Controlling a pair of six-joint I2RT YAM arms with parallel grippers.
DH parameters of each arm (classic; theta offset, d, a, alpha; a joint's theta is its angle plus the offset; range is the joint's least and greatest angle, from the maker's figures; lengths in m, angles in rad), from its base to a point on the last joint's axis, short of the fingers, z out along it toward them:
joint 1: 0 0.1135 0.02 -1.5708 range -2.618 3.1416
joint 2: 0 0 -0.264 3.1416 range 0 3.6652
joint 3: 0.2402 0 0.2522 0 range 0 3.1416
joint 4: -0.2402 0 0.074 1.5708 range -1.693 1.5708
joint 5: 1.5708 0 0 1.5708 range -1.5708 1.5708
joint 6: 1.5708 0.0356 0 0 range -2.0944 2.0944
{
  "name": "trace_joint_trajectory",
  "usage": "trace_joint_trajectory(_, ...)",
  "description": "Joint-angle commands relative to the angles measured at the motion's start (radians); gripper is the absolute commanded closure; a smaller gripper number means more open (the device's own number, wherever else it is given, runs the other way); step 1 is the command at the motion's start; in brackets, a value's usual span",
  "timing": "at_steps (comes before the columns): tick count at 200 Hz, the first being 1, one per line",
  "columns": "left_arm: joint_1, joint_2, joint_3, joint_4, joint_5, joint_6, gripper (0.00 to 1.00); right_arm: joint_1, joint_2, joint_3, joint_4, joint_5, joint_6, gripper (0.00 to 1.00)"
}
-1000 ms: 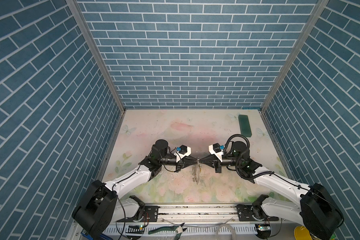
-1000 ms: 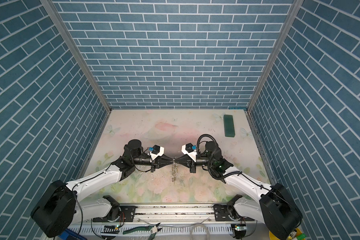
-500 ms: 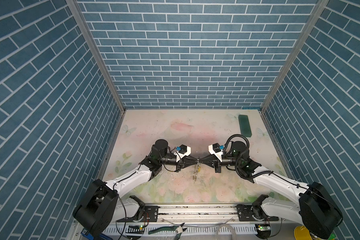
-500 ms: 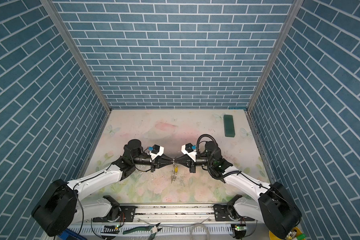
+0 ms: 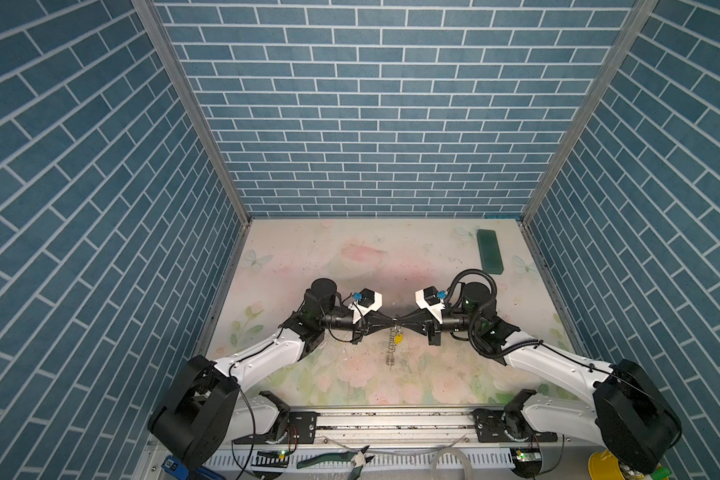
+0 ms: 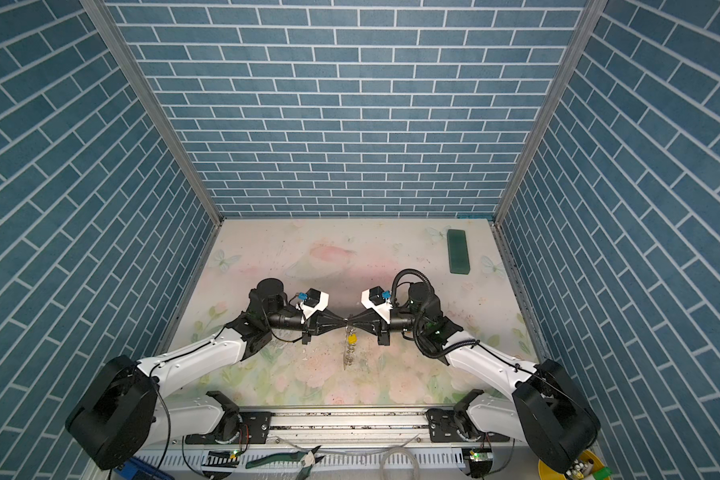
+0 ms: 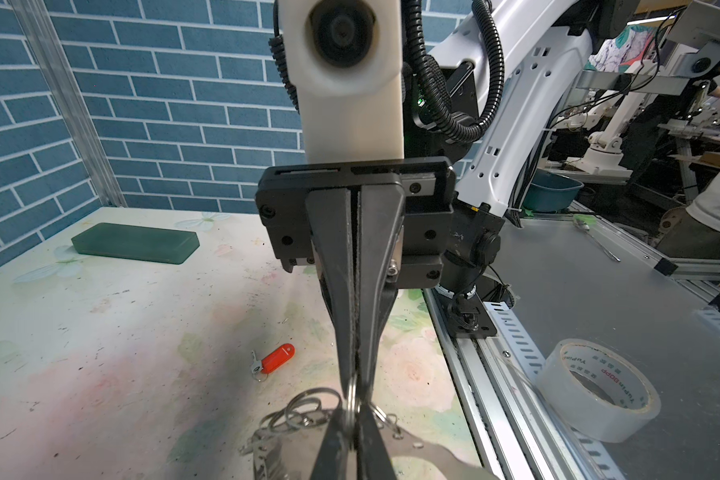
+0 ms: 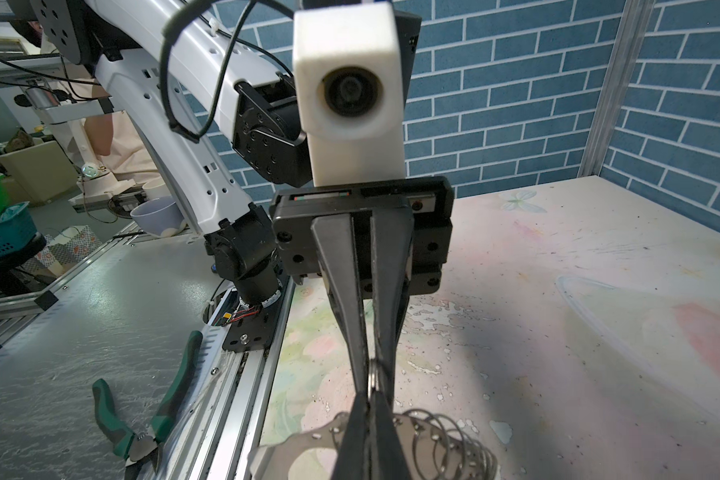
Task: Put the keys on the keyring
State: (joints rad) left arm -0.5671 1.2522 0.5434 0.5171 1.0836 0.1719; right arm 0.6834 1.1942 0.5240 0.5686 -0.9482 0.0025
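Observation:
My left gripper (image 5: 393, 320) and right gripper (image 5: 400, 321) meet tip to tip above the middle of the mat. Both are shut on one silver ring (image 7: 352, 395) of the keyring. In the right wrist view the same ring (image 8: 373, 376) stands pinched between the two pairs of fingers. The keyring (image 5: 390, 353) hangs below the tips; its flat grey plate (image 8: 300, 449) carries several silver rings (image 8: 445, 444). A yellow key (image 5: 398, 338) shows among the hanging rings just under the tips, seen also as the yellow key (image 6: 352, 338). The red key (image 7: 277, 358) lies loose on the mat.
A dark green block (image 5: 489, 257) lies at the back right of the mat. Green-handled pliers (image 8: 142, 415) rest beyond the front rail (image 5: 391, 419). A roll of clear tape (image 7: 599, 390) sits on the grey surface off the mat. Brick-patterned walls enclose three sides.
The left jaws have closed a little tighter on the ring. The hanging keyring has shifted, and the yellow key now shows under the tips. Both arms stay nearly where they were.

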Motion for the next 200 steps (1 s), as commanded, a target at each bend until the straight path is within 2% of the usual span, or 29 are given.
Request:
trace_joint_trajectory(1, 0.006, 0.008, 0.008, 0.02, 0.018, -0.006, 0.91, 0.01, 0.0, -0.006, 0.074, -0.029, 0.014, 1.0)
trace_joint_trajectory(63, 0.006, -0.013, 0.008, -0.009, -0.02, 0.007, 0.98, 0.016, -0.006, -0.016, 0.063, 0.013, 0.003, 1.0)
trace_joint_trajectory(83, 0.005, -0.037, 0.011, -0.056, -0.075, 0.036, 1.0, 0.015, -0.033, 0.009, -0.062, 0.071, -0.027, 0.85)
trace_joint_trajectory(96, 0.006, -0.056, 0.012, -0.098, -0.119, 0.061, 1.0, 0.013, -0.058, 0.031, -0.169, 0.124, -0.054, 0.81)
trace_joint_trajectory(109, 0.005, -0.078, 0.0, -0.108, -0.171, 0.072, 1.0, 0.013, -0.097, 0.04, -0.266, 0.222, -0.072, 0.79)
trace_joint_trajectory(124, 0.001, -0.11, -0.024, -0.095, -0.237, 0.072, 1.0, 0.011, -0.151, 0.041, -0.344, 0.4, -0.061, 0.79)
trace_joint_trajectory(146, -0.026, -0.152, -0.037, -0.134, -0.375, 0.104, 1.0, 0.007, -0.201, 0.069, -0.474, 0.705, 0.035, 0.71)
trace_joint_trajectory(158, -0.051, -0.166, -0.039, -0.16, -0.431, 0.128, 1.0, -0.001, -0.181, 0.111, -0.576, 0.839, 0.102, 0.7)
trace_joint_trajectory(179, -0.085, -0.187, -0.069, -0.129, -0.486, 0.135, 1.0, -0.031, -0.097, 0.195, -0.775, 0.977, 0.244, 0.7)
trace_joint_trajectory(200, -0.103, -0.196, -0.097, -0.096, -0.508, 0.14, 1.0, -0.067, -0.011, 0.23, -0.907, 1.017, 0.407, 0.71)
